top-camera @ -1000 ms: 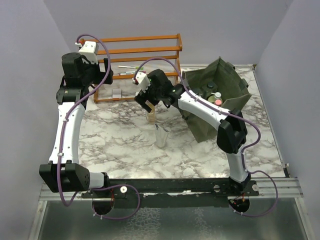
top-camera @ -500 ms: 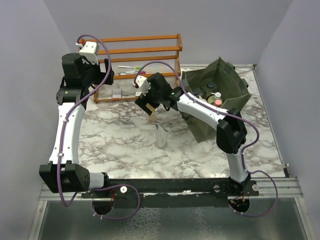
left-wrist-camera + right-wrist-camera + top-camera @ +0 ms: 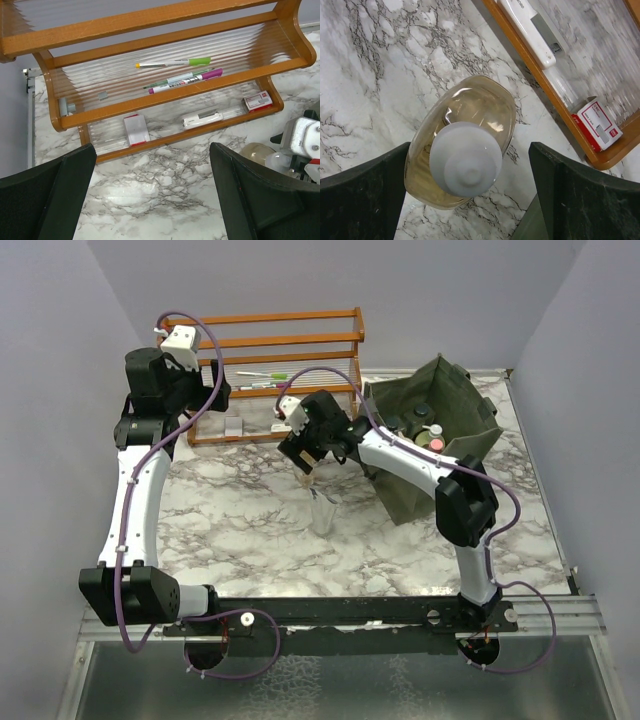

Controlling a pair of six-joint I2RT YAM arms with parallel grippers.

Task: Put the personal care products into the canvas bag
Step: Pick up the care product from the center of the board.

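Although the canvas bag (image 3: 455,455) stands open-mouthed at the right rear of the marble table (image 3: 230,530) with several capped bottles showing inside it, at least two products stand outside it on the bare marble in front of the orange wooden rack (image 3: 290,340). The left gripper (image 3: 190,390) hangs at the rack's left end, jaws spread wide and holding nothing, well apart from either product. The right gripper (image 3: 303,468) is plainly the nearer: it points down at a slant over the beige bottle (image 3: 470,115), which stands upright with its pale grey cap (image 3: 466,159) facing the wrist camera. Its jaws are wide apart, one on each side of the bottle, touching neither flank. The bottle's body is oval seen from above, and the wider span of that oval runs obliquely to the line between the two fingers rather than square across it. In my judgement a straight descent and closure would suffice, with the bag then lying to the robot's right. The silver tube (image 3: 322,512) stands just beside the bottle on its near side, near enough to be knocked.
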